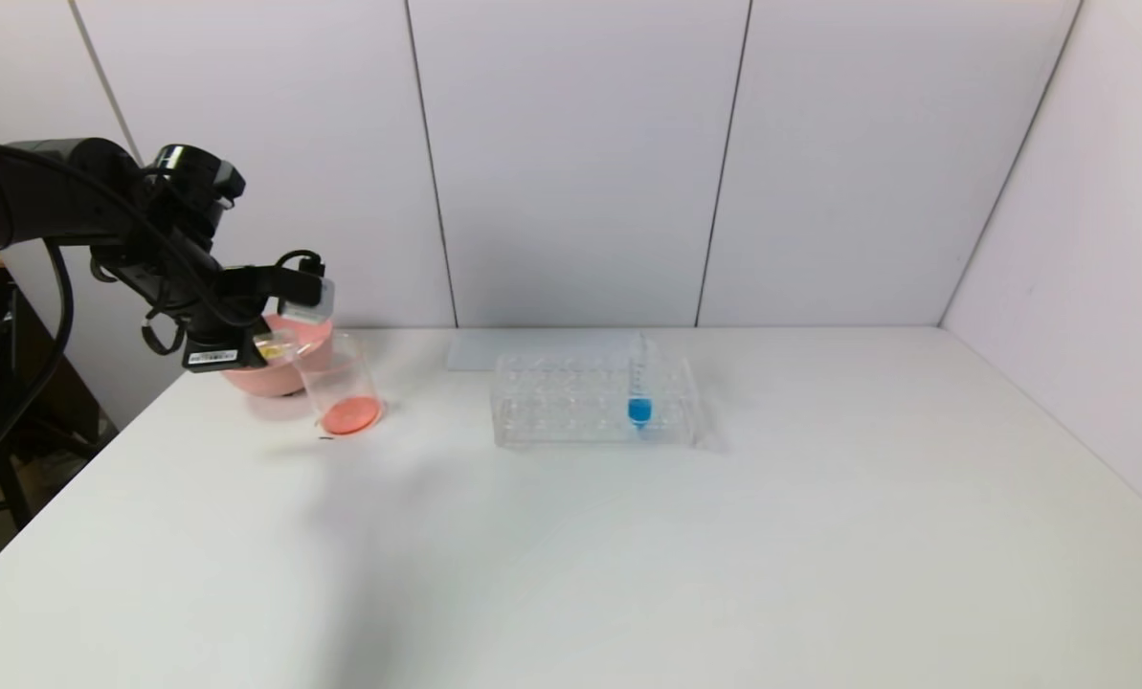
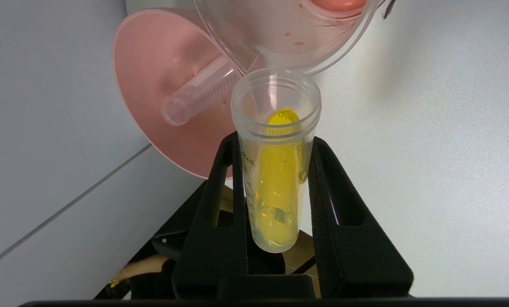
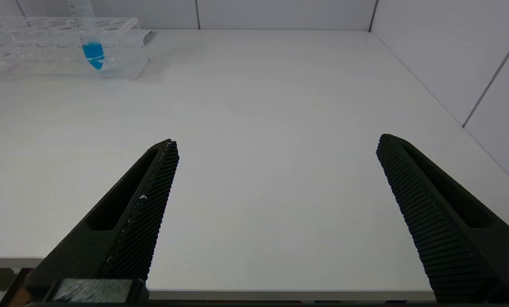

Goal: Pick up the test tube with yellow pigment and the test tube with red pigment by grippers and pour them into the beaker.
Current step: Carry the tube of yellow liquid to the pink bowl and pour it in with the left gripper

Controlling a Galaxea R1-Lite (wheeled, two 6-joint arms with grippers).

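A: Yellow pigment tube — where is it held?
B: It is clamped between the fingers of the left hand, tipped with its mouth at the lip of the beaker, which holds orange-red liquid.
A: What is seen on the surface?
B: A clear rack with a blue tube, and a pink bowl where an emptied tube is lying.
A: And the right hand?
B: It is spread wide, nothing gripped.

Beaker left of rack
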